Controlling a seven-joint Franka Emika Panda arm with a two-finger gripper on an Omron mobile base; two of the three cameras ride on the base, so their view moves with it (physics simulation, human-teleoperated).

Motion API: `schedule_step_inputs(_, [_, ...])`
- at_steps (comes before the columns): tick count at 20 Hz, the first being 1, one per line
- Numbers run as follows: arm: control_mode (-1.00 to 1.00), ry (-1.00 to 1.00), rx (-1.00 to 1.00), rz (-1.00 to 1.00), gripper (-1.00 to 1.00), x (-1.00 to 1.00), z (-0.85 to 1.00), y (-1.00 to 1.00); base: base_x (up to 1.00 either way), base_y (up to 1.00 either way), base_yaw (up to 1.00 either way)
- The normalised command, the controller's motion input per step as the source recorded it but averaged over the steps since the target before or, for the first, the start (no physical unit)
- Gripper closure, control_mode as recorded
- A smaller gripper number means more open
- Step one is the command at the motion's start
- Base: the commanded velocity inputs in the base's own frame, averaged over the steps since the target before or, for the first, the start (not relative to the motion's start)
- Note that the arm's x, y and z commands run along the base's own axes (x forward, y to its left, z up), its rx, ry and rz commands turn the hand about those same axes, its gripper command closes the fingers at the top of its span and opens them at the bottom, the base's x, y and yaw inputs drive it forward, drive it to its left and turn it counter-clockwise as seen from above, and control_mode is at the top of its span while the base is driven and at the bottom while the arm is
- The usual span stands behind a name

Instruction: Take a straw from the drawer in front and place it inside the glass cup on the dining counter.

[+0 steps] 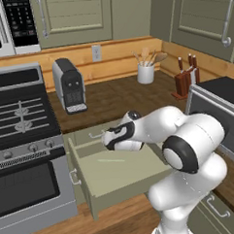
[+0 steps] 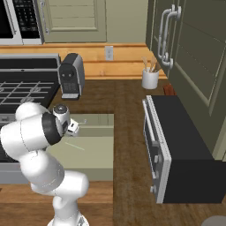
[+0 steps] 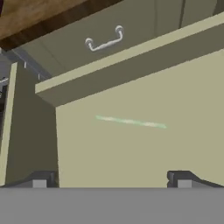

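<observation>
Fingers (image 3: pixel 112 179) spread wide and empty, we hover over the open drawer (image 3: pixel 26 144); the straw (image 3: pixel 130 122) lies flat on its floor, ahead of them. We judge it light, thin, crushable; pinch mid-length, gently.

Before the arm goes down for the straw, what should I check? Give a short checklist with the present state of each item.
1. Drawer pulled open: ok.
2. Straw lying flat on the drawer floor, nothing on it: ok.
3. Gripper open, holding nothing: ok.
4. Gripper above the drawer, straw ahead of the fingertips: ok.
5. Fingers lined up across the straw: not ok.
6. Gripper touching the straw: not ok, apart.
</observation>
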Motion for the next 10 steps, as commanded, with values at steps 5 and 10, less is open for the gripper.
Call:
schedule_step_inputs(5, [-1.00, -0.03, -0.07, 0.27, -1.00, 0.27, -0.23, 0.00, 0.00, 0.00, 0.00])
schedule_step_inputs(10, [-1.00, -0.07, -0.10, 0.27, -1.00, 0.15, -0.33, 0.00, 0.00, 0.00, 0.00])
